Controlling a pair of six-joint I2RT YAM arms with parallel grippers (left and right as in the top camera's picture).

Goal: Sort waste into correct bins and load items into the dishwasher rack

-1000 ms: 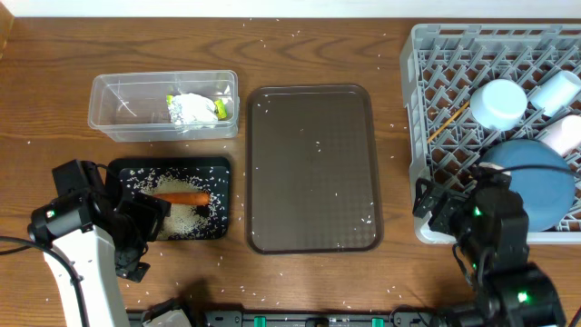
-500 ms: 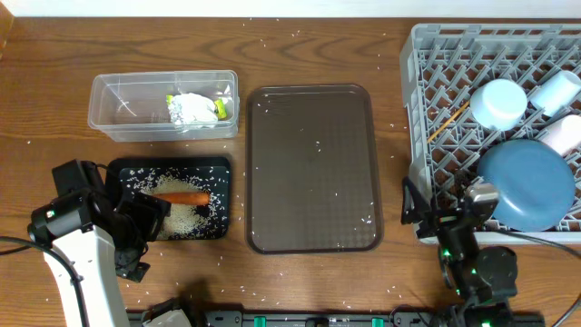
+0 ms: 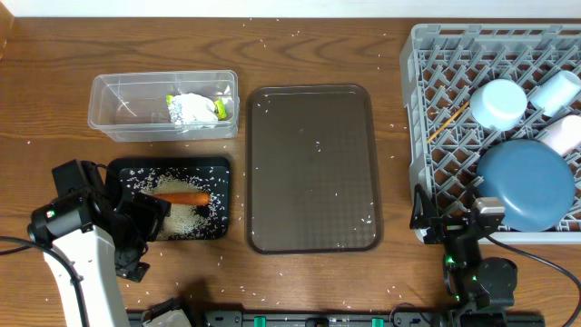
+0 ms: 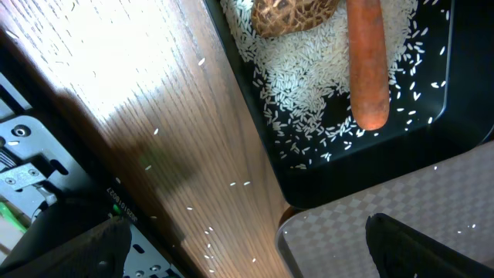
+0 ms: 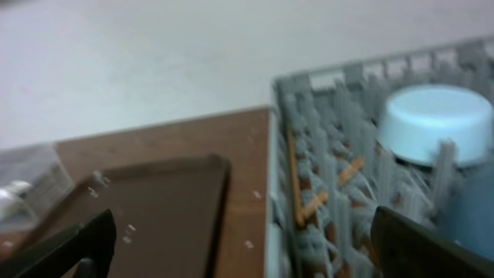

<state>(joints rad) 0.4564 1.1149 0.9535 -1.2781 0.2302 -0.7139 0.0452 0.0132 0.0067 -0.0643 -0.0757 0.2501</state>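
The crumpled wrapper (image 3: 192, 109) lies in the clear tub (image 3: 118, 107). The carrot (image 3: 186, 197) and white rice (image 3: 192, 216) lie in the black tray (image 3: 172, 166). The left wrist view shows the carrot (image 4: 367, 62), the rice (image 4: 297, 85) and a brown lump (image 4: 293, 11). The grey rack (image 3: 427, 109) holds the dark-blue plate (image 3: 528, 184), light-blue bowl (image 3: 497, 103), two cups (image 3: 556, 91) and chopsticks (image 3: 448, 121). My left gripper (image 3: 143, 232) (image 4: 247, 247) is open and empty at the black tray's front. My right gripper (image 3: 449, 218) (image 5: 247, 247) is open and empty at the rack's front-left corner.
The brown serving tray (image 3: 313, 168) lies mid-table with a few rice grains on it. Loose grains are scattered over the wood. The table's front edge (image 4: 116, 208) runs nearer my base than my left gripper. The right wrist view shows the rack wall (image 5: 282, 177) beside the serving tray (image 5: 154, 208).
My right arm has pulled back from over the dark-blue plate toward the table's front edge, and the plate now shows whole in the rack. The left arm has not moved.
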